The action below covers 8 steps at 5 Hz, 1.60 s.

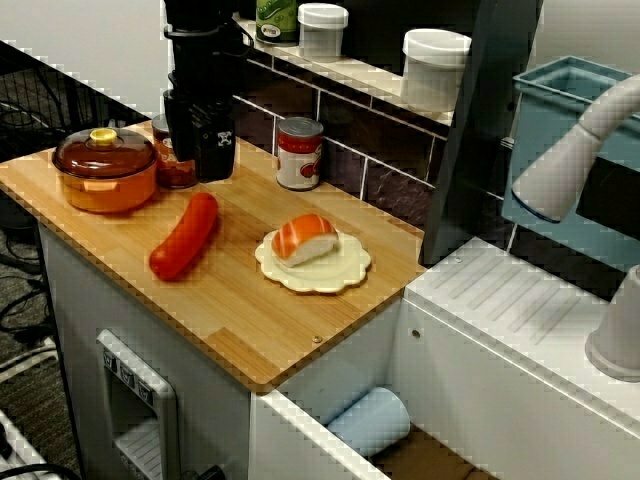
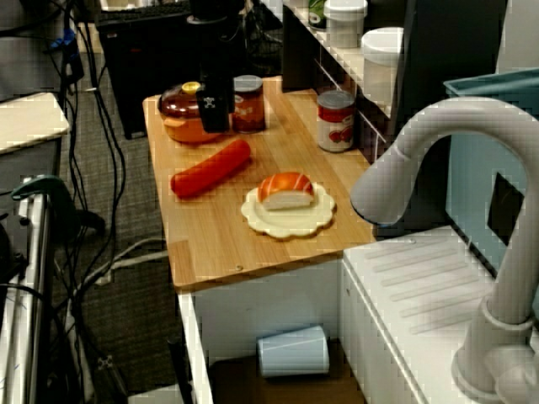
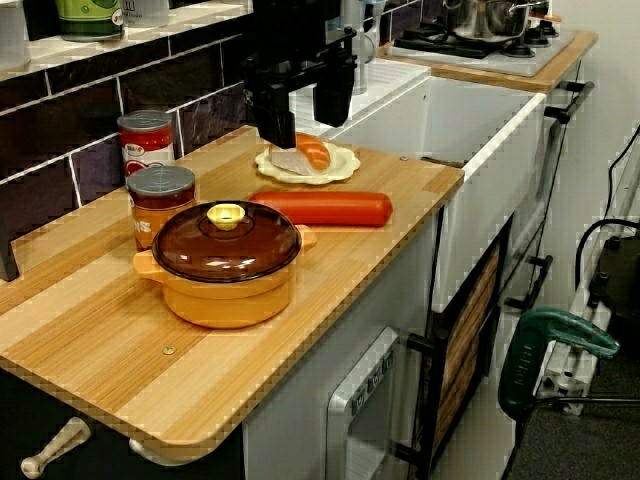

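Observation:
My black gripper [image 3: 302, 122] hangs open over the back of the wooden counter [image 1: 250, 330], with nothing between its fingers. In the view from the front the gripper [image 1: 207, 160] is right beside a jar with a reddish filling [image 1: 176, 166], just behind the orange pot with a brown lid [image 1: 105, 170]. A long red sausage [image 1: 185, 235] lies in front of it. To its right stand a red-labelled can [image 1: 299, 153] and a cream scalloped plate [image 1: 345, 270] carrying a salmon sushi piece [image 1: 303, 238].
A tiled ledge behind the counter holds white tubs [image 1: 434, 68] and a green jar [image 1: 277, 18]. A white sink top with a grey faucet [image 1: 575, 150] and a blue rack [image 1: 560, 170] lies to the right. A pale blue cup [image 1: 370, 420] lies on its side below.

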Motion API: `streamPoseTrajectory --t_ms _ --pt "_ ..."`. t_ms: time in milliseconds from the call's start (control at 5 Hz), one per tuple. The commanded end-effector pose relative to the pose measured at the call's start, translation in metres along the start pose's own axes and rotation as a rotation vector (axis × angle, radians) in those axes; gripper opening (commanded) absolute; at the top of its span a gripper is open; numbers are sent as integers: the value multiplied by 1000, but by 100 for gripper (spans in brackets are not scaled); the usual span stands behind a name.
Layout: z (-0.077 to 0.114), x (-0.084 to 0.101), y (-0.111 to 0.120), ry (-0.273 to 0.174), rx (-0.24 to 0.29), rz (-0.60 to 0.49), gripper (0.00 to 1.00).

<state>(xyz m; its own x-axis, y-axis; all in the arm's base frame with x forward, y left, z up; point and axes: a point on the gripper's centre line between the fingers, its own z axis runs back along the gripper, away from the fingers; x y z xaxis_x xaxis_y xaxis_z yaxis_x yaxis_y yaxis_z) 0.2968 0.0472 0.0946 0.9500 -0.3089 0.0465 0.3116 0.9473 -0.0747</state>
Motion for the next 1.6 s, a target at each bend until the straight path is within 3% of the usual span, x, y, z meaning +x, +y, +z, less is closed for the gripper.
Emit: streamPoseTrajectory --t_ms 0,400,600,800,1000,1200,1400 --pt "0 0 0 0 0 0 100" --pt "3 -3 -1 17 23 19 100" --pt "8 -10 1 15 73 37 100" --pt "19 -23 16 -27 112 89 100" --pt "30 -39 33 -56 106 153 100" --pt "41 -49 47 -64 156 166 100" --pt "40 -62 69 -85 157 197 100"
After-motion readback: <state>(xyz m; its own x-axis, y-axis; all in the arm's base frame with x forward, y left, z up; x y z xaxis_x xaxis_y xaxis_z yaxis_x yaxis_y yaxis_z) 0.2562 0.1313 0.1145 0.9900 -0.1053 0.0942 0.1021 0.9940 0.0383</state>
